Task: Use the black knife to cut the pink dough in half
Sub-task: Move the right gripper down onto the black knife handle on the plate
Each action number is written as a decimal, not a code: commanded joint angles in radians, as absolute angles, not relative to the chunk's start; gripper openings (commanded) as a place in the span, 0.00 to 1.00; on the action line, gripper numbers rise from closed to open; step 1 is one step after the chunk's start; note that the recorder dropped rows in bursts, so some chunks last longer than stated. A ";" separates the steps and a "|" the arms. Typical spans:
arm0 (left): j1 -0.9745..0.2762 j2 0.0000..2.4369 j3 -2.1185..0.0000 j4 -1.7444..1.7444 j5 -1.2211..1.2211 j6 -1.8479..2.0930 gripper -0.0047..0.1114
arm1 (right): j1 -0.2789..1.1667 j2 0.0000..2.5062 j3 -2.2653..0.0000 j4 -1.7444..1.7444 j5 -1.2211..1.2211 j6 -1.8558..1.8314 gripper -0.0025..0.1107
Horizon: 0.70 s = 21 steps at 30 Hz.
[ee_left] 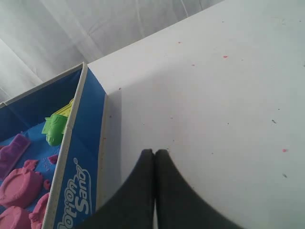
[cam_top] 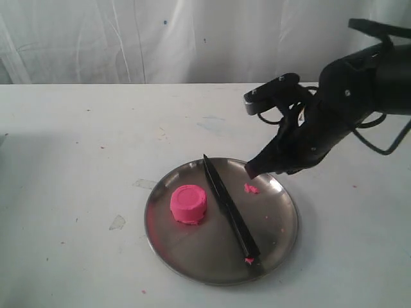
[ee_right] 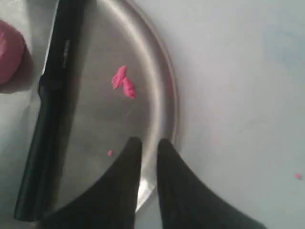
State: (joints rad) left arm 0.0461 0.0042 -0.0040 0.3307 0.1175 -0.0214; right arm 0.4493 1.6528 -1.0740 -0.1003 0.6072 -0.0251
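The pink dough (cam_top: 188,204) is a whole round puck with a ringed top, on the left half of the steel plate (cam_top: 192,251). The black knife (cam_top: 230,208) lies flat across the plate beside it, apart from the dough, tip at the far rim. My right gripper (cam_top: 252,170) hovers over the plate's far right rim, slightly open and holding nothing. In the right wrist view the right gripper (ee_right: 148,142) is over the rim (ee_right: 164,71), with the knife (ee_right: 52,95) and the dough's edge (ee_right: 9,52) off to one side. My left gripper (ee_left: 155,151) is shut and empty over bare table.
Small pink crumbs (cam_top: 250,188) lie on the plate near the right gripper, and another crumb (cam_top: 248,260) sits by the knife's handle end. A blue sand box (ee_left: 81,157) holding pink and green moulded shapes stands beside the left gripper. White cloth hangs behind the table.
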 commanded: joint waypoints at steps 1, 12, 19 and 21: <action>0.050 0.000 0.000 0.330 0.114 -0.023 0.04 | 0.499 1.730 -1.083 0.047 0.592 -0.182 0.40; 0.050 0.000 0.000 0.330 0.114 -0.023 0.04 | 0.587 1.867 -1.083 0.052 0.570 -0.168 0.41; 0.050 0.000 0.000 0.330 0.114 -0.023 0.04 | 0.587 1.877 -1.083 0.052 0.566 -0.168 0.39; 0.050 0.000 0.000 0.330 0.114 -0.023 0.04 | 0.587 1.877 -1.083 0.052 0.566 -0.168 0.36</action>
State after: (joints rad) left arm 0.0461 0.0042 -0.0040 0.3307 0.1175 -0.0214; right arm 0.5864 1.8792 -1.0755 0.0497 0.5749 -0.1675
